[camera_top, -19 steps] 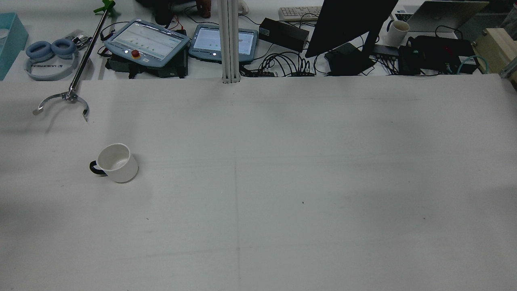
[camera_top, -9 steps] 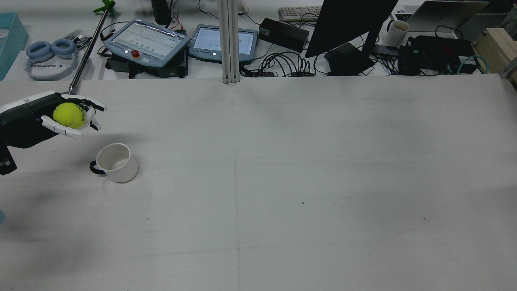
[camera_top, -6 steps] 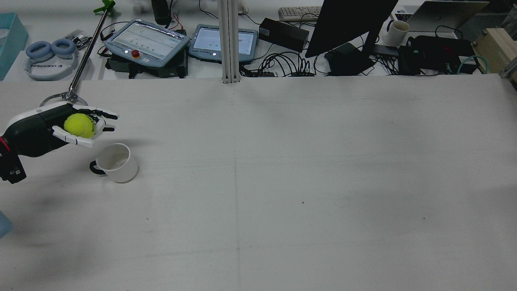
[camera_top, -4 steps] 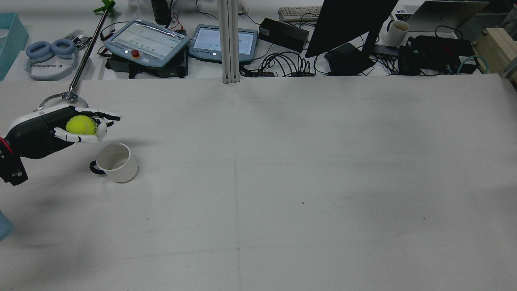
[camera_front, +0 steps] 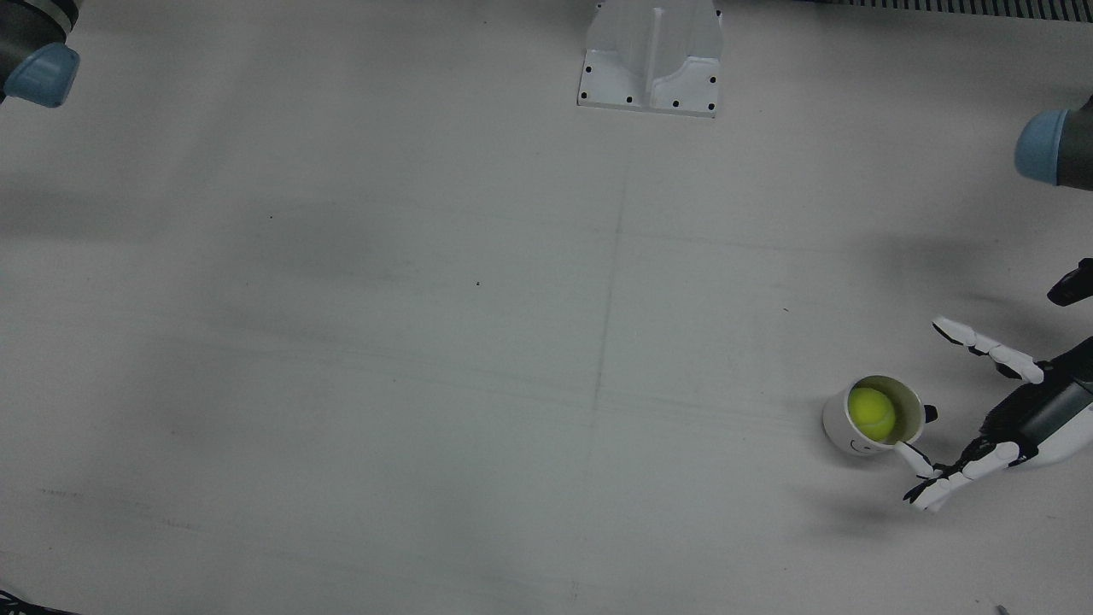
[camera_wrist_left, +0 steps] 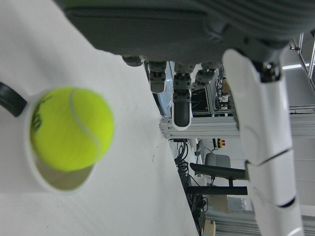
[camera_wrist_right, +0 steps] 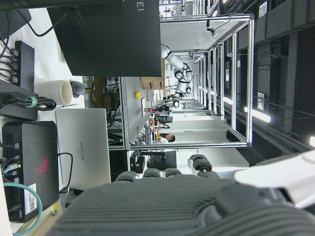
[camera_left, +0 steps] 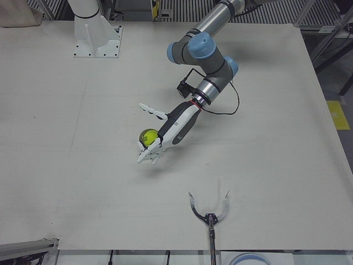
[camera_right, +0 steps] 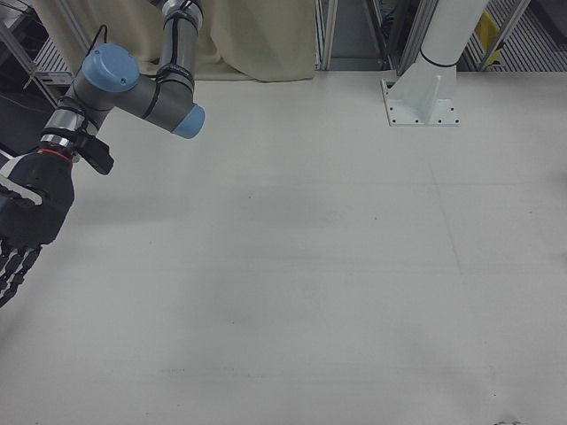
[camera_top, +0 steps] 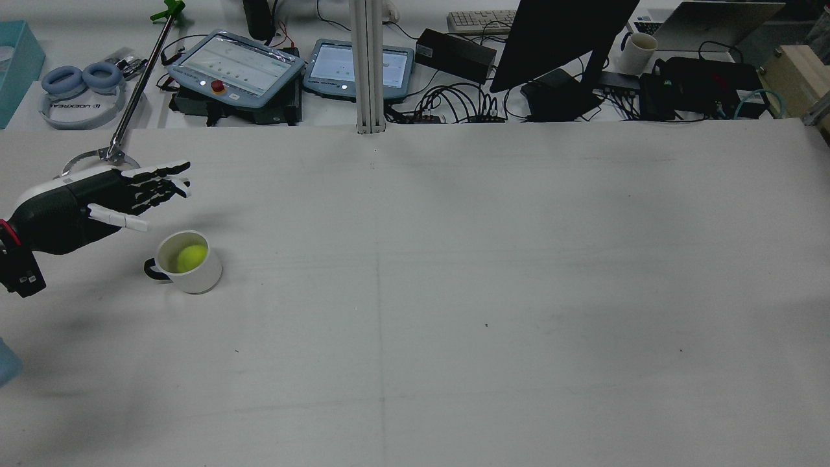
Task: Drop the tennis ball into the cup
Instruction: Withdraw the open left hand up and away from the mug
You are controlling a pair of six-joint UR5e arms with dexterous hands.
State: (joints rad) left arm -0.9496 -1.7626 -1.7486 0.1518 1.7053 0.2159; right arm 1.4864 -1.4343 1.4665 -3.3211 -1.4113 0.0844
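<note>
Hovering beside the one white cup [camera_top: 189,261], my left hand [camera_top: 123,194] is partly open with nothing in it, the fingers [camera_front: 982,344] still somewhat curled. The single tennis ball [camera_top: 191,257] sits down inside that cup, below the rim in the rear and front views; in the left hand view the ball [camera_wrist_left: 69,129] is at the cup's mouth [camera_wrist_left: 44,182], so I cannot tell whether it has settled on the bottom. The cup stands upright on the table [camera_top: 454,292], its dark handle [camera_top: 151,270] turned toward my forearm. From the front my lower fingers reach just past the cup's near side, close to it; I cannot tell whether one touches the wall.

My right hand [camera_right: 22,226] hangs off at the far edge of its half of the table, well apart from the cup. Only the back of it and a few fingers pointing down show, so I cannot tell how it is set.

One long-handled grabber tool [camera_top: 107,155] lies at the table's far edge beyond my left hand
</note>
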